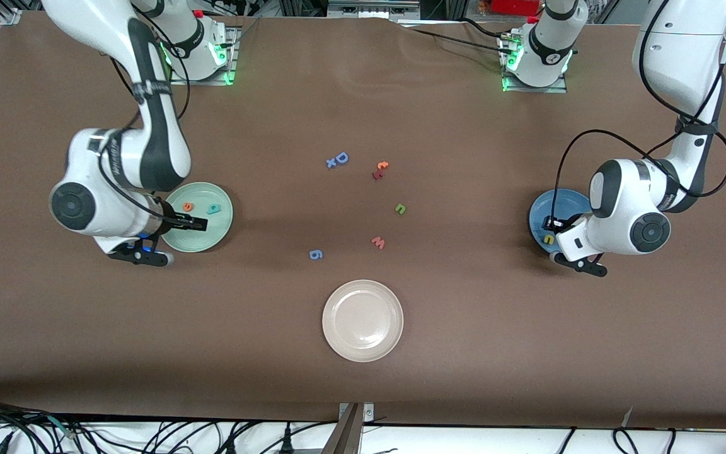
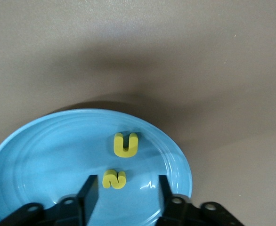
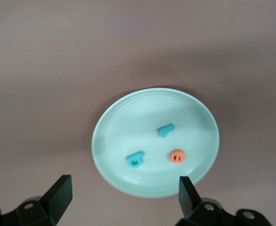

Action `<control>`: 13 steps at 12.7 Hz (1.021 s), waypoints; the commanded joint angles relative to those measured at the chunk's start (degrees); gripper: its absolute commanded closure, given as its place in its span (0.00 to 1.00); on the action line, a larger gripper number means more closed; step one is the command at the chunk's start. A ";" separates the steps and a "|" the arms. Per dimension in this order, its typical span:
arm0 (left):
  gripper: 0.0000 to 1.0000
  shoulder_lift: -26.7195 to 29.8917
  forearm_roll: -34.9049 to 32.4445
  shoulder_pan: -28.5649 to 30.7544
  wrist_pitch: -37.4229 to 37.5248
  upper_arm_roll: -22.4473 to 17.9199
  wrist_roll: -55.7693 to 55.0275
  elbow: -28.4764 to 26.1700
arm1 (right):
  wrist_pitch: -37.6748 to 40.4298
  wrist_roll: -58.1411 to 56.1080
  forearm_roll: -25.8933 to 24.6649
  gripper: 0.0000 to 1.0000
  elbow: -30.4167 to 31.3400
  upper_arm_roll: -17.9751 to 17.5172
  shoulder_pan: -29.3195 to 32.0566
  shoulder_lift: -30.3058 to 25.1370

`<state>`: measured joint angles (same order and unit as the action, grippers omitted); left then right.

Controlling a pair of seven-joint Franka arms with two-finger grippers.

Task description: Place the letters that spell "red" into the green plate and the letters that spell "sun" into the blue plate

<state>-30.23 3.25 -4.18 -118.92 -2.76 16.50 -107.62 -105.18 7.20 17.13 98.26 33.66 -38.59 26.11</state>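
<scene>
The middle of the brown table has lots of bare room, with only small letters in the way: a blue D, two red letters, a green u, a pink w and a blue 6, some close together, and a white plate low in the middle. At middle left of the front view the right gripper and its big arm hang over the green plate. At middle right the left gripper and its arm cover much of the blue plate.

table brown | three plates: green plate, blue plate, cream plate | loose letters
</scene>
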 commanded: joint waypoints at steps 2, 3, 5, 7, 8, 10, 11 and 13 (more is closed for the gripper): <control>0.01 2.10 -1.58 -0.38 1.40 0.82 -2.95 0.83 | 12.32 -3.76 -1.22 0.00 -8.41 2.19 0.09 -3.95; 0.01 2.36 -1.23 -0.65 1.58 1.00 -3.40 0.84 | 17.24 -3.77 -1.39 0.00 -12.18 2.90 0.09 -4.83; 0.01 2.63 -0.79 -1.35 1.58 3.62 -7.24 0.83 | 22.37 -3.69 -3.14 0.00 -16.07 4.40 -0.18 -6.85; 0.01 3.07 -0.87 -1.35 1.49 7.57 -11.38 1.44 | 21.42 -4.64 -6.38 0.00 -16.44 0.91 2.97 -12.38; 0.01 3.07 -0.87 -1.35 1.49 9.42 -12.70 2.06 | 21.77 -5.61 -12.06 0.00 -16.44 -4.68 6.56 -14.23; 0.01 2.89 -0.87 -1.61 1.23 13.54 -18.48 3.73 | 21.77 -5.27 -18.17 0.00 -16.26 -18.65 17.95 -17.22; 0.01 2.81 -1.40 -1.70 1.14 15.74 -22.61 4.17 | 21.33 -4.66 -17.92 0.00 -15.48 -23.93 24.20 -18.19; 0.01 2.80 -1.67 -3.80 0.27 17.70 -24.93 4.35 | 15.92 -5.79 -13.90 0.00 -14.33 -30.99 35.37 -18.02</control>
<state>-28.03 3.24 -6.27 -118.47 14.07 -5.54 -103.59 -85.13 2.60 0.74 81.83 8.75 -12.65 9.01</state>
